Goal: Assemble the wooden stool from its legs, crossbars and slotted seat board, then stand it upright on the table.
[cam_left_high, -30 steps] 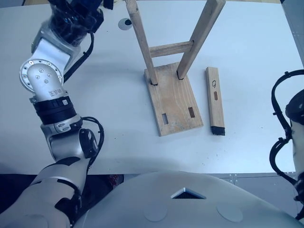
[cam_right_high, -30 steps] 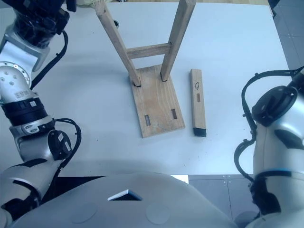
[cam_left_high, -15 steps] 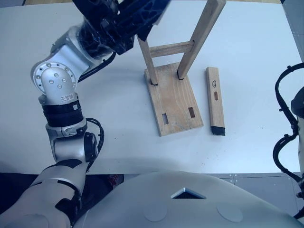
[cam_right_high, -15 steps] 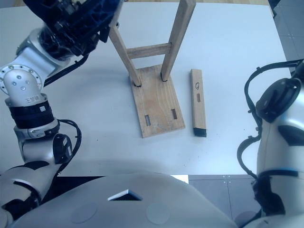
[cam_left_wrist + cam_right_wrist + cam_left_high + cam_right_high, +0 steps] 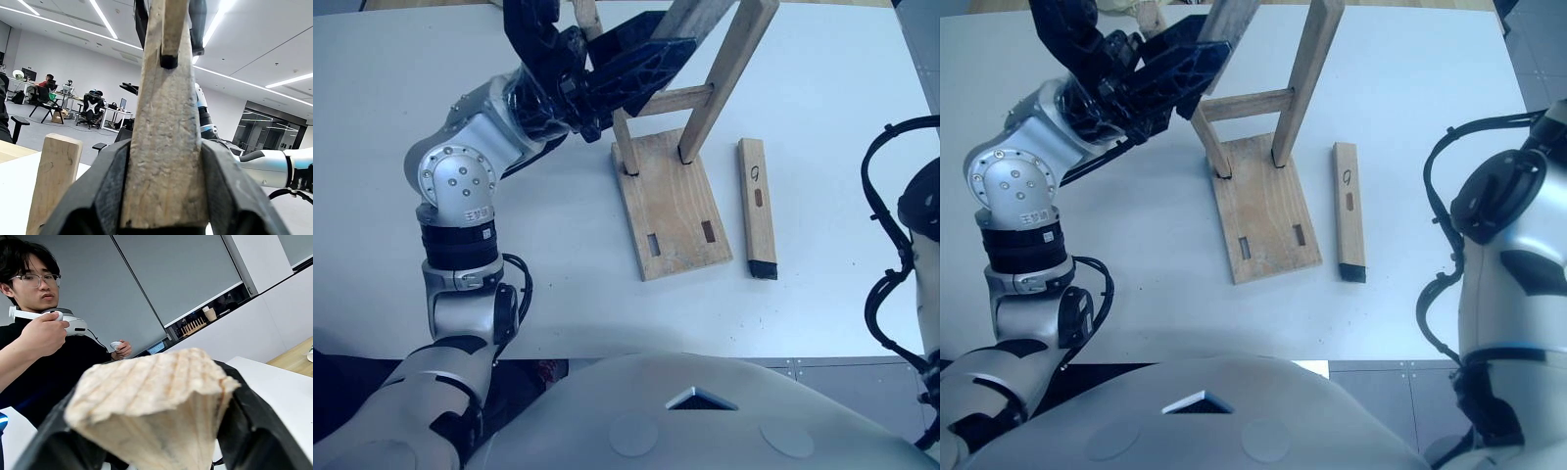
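Left hand [image 5: 166, 191] clamped on a leg [image 5: 164, 122] beside the two standing legs [image 5: 720, 78] and crossbar [image 5: 668, 100] socketed in the seat board [image 5: 671, 211], which lies flat on the worktop [image 5: 822, 98], right hand [image 5: 146, 435] clamped on a wooden piece [image 5: 151, 382]; the parts look stiff and light, so grip mid-length and keep the ends free.

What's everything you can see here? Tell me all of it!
table: one, white, under everything.
seat board: one, light wood, flat on the table.
standing legs: two, light wood, upright in the board's far slots.
crossbar: one, light wood, joining those legs.
loose leg: one, light wood, black tip, lying right of the board.
left claw: one, black, shut on a wooden piece beside the standing legs.
right claw: one, black, shut on a wood block.
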Motion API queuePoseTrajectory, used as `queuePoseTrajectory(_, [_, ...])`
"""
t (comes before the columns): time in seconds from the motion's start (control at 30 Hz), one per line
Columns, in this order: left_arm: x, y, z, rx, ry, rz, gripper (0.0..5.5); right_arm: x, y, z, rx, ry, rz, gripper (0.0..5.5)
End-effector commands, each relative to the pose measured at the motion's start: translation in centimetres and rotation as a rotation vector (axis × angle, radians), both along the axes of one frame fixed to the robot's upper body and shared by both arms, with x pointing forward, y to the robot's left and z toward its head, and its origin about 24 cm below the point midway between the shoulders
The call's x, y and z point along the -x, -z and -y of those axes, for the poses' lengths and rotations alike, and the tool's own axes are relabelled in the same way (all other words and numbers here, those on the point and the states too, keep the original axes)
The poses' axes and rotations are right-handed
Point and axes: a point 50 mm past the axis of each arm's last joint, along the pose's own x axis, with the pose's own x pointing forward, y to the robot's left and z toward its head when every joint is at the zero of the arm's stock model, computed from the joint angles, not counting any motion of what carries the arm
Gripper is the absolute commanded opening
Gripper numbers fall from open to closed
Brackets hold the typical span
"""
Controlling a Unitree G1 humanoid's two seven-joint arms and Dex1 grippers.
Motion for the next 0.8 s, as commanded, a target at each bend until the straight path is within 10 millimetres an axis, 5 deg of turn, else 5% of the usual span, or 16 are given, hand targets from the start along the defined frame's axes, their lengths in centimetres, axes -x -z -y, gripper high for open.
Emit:
queuePoseTrajectory(0.03, [-0.3, 0.2, -0.1, -0.019, -0.046, -0.001, 2.01, 0.3, -0.2, -0.1, -0.026, -0.023, 0.015, 2.34])
queuePoseTrajectory(0.2, [-0.7, 0.4, 0.1, -0.028, -0.095, 0.018, 2.01, 0.2, 0.0, -0.2, -0.011, 0.014, 0.024, 2.31])
queuePoseTrajectory(0.43, [-0.1, 0.6, 0.3, -0.036, -0.056, 0.015, 3.28, -0.3, 0.7, 0.7, -0.029, 0.071, 0.003, 2.21])
queuePoseTrajectory(0.8, [1.6, 1.0, -0.6, -0.053, 0.023, -0.003, 3.31, -0.1, 1.5, 3.9, -0.126, 0.149, 0.083, 2.17])
